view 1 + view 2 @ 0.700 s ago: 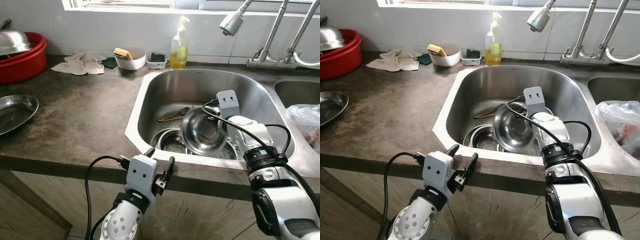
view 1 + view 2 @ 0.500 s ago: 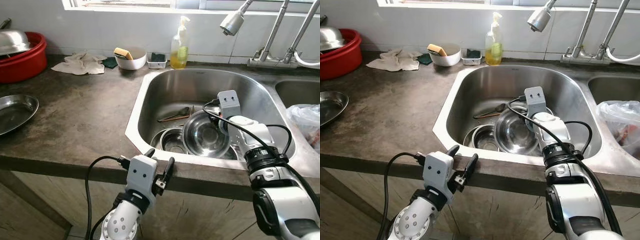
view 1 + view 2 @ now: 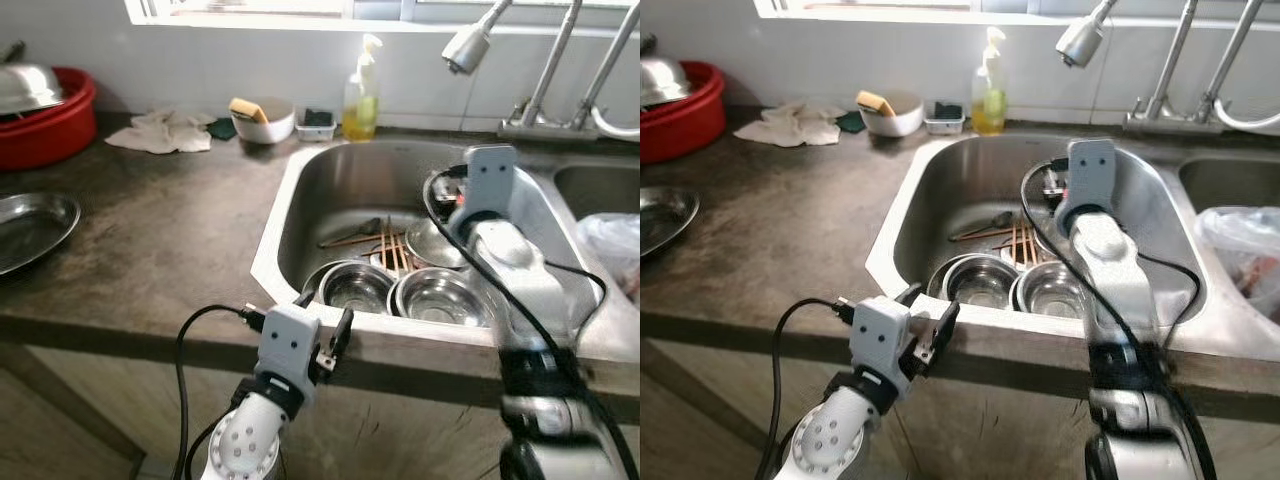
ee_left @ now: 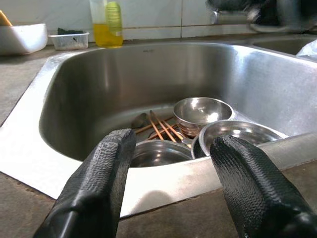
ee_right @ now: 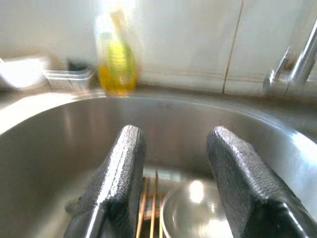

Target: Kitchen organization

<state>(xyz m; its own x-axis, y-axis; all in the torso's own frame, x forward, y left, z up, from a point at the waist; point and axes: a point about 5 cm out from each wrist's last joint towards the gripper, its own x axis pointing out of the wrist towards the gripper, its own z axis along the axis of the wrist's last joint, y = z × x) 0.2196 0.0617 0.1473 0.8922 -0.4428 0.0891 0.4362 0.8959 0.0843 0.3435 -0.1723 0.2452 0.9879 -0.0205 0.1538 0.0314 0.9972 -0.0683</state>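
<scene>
My right gripper [image 5: 171,183] hangs above the sink [image 3: 300,185], jaws open and empty. The chopsticks [image 3: 392,250] lie below and ahead, long axis running away from me; the open left gripper [image 3: 322,325] is nearer.

— What sort of place is this?
— A home kitchen: a steel sink [image 3: 300,190] holding bowls [image 3: 440,297], taps [image 3: 545,70], a soap bottle [image 3: 361,92], and a worn countertop [image 3: 160,240] under a window.
</scene>
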